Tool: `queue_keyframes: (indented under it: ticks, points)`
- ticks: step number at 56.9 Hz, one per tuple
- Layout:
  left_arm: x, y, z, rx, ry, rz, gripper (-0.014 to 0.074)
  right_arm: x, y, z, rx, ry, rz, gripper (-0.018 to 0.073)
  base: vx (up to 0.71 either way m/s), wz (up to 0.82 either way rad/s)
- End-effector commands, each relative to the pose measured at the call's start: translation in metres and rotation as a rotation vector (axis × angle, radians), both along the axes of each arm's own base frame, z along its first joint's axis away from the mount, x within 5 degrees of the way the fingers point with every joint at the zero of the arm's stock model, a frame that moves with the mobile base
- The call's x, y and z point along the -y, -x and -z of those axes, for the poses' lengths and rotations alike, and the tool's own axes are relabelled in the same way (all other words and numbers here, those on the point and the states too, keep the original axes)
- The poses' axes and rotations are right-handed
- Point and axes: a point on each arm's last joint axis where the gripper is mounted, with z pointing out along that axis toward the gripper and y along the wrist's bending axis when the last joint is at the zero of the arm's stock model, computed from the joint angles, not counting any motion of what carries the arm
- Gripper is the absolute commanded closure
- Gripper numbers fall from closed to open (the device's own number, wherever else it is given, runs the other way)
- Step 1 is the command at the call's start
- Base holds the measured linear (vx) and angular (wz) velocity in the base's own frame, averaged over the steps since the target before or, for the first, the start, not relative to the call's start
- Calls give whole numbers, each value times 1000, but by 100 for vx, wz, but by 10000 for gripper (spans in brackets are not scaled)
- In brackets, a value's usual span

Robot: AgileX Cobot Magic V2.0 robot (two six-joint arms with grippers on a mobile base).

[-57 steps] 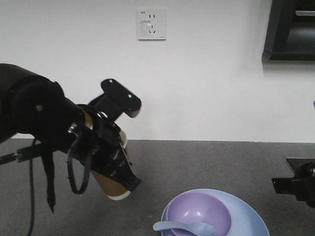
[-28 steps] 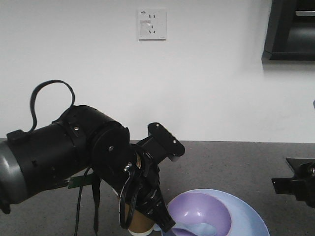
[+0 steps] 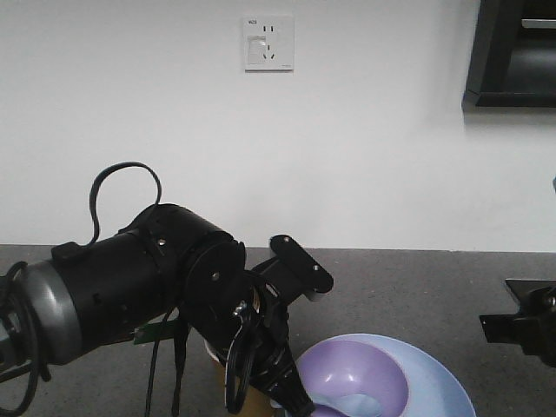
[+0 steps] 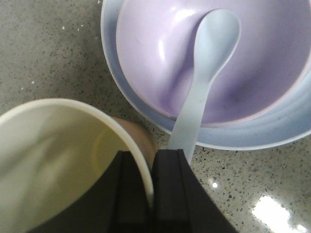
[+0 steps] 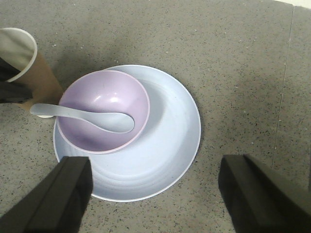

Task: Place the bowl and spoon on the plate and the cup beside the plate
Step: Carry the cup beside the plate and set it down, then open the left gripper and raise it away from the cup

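The pale blue plate (image 5: 165,141) lies on the grey counter with the lavender bowl (image 5: 95,94) sitting in its left half. The spoon (image 5: 97,120) rests in the bowl, its handle sticking out left over both rims. The brown paper cup (image 5: 36,77) stands tilted just left of the plate, its base close to the handle's end. My left gripper (image 4: 149,162) is shut on the cup's rim (image 4: 138,160), one finger inside and one outside. My right gripper (image 5: 158,167) hovers open to the right of the plate, holding nothing.
The left arm (image 3: 148,278) fills the lower left of the front view and hides the spoon's handle there. The right gripper (image 3: 521,330) shows at the right edge. A white wall with a socket (image 3: 268,43) backs the counter, and a dark cabinet (image 3: 512,52) hangs upper right.
My left arm has carried the cup down and to the right, from mid-air to the plate's left side. The right arm, plate and bowl have not moved.
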Motion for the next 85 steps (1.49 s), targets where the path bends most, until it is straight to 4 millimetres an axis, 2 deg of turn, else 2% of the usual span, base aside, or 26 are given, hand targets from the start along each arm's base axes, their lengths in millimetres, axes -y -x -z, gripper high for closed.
queue_keyframes:
  ticks: [1,8,17,26,36,50,56,60,64,69,75,79,85]
  points:
    - [-2,5,-32,85,94,-2,496,0,2,-15,98,-19,0,-22,0,0]
    - [-2,5,-32,84,92,-3,386,-1,2,-15,96,-34,-4,-22,0,0]
    - [-2,5,-32,81,90,-3,204,-1,2,-15,96,-34,-4,-22,0,0]
    - [-3,5,-32,81,84,-3,90,-1,2,-15,97,-34,-4,-22,0,0]
    - [-4,6,-45,89,83,-4,50,-1,2,-15,97,-34,-4,-22,0,0]
    - [-9,11,-95,135,120,-11,52,-1,2,-15,99,-32,-6,-22,0,0]
    - [-17,16,-121,167,123,-27,89,-1,2,-15,100,-29,-8,-22,0,0]
    - [-24,19,-137,193,169,-80,183,-1,3,-16,105,-23,-14,-12,0,0]
    - [-35,26,-151,231,197,-123,352,0,5,-18,123,-15,-23,22,0,0]
    - [-52,33,-168,283,221,-179,606,2,11,-24,170,-11,-16,139,0,0]
    - [-77,46,-190,335,288,-218,605,9,26,-33,232,21,11,381,0,0]
    - [-93,56,-198,363,313,-233,603,14,38,-39,278,38,31,568,0,0]
    - [-116,77,-199,416,355,-241,603,20,61,-39,387,27,55,573,0,0]
